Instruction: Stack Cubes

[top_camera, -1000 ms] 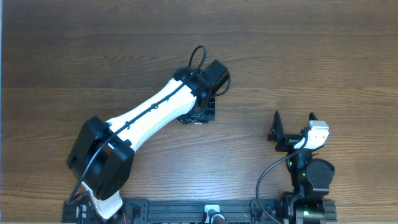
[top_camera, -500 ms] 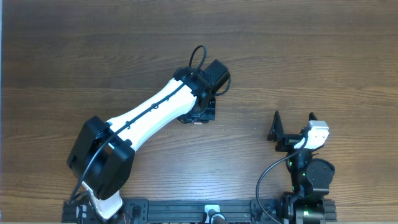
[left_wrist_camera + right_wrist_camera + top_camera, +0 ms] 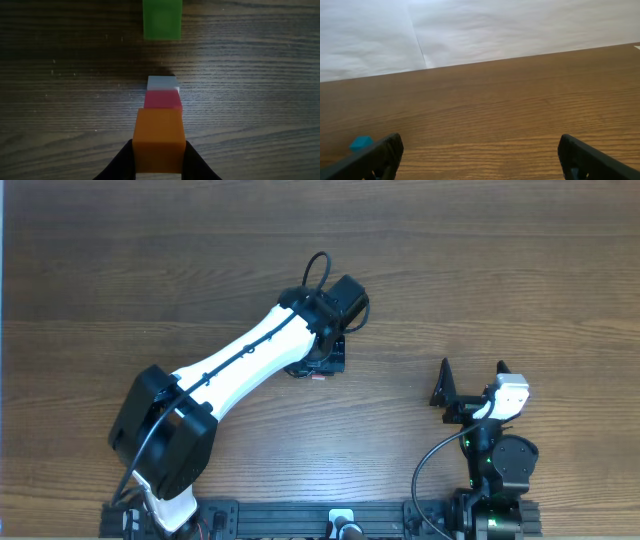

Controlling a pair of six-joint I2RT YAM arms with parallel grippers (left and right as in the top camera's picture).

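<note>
A dark wood-grain counter (image 3: 520, 260) carries the whole scene, and in the right wrist view a white backdrop (image 3: 520, 25) rises behind its far edge. Compared with half a second ago almost nothing differs: both arms stand where they stood, and the cubes under the left one have not shifted. At the left, the white left arm (image 3: 240, 360) slants up from its base to the middle of the counter, with the left hand (image 3: 159, 150) pointing down there. Its two dark fingers (image 3: 124, 161) are drawn narrow and press on both sides of the orange cube (image 3: 159, 135), which they hold. In line with that cube, farther from the wrist camera, come the red cube (image 3: 163, 99) and then a pale cube (image 3: 162, 82), each touching the next, so the three read as one column seen from above with the pale one lowest on the wood. Whether the orange cube already rests its weight on the red one I cannot tell. The green cube (image 3: 161, 19) lies apart from the column, alone on the counter beyond it. At the right, the right hand (image 3: 470, 380) sits raised and near its own base, well apart from the cubes, its fingers spread wide with nothing between them, wood ahead and a small blue object at the lower left of its view.
</note>
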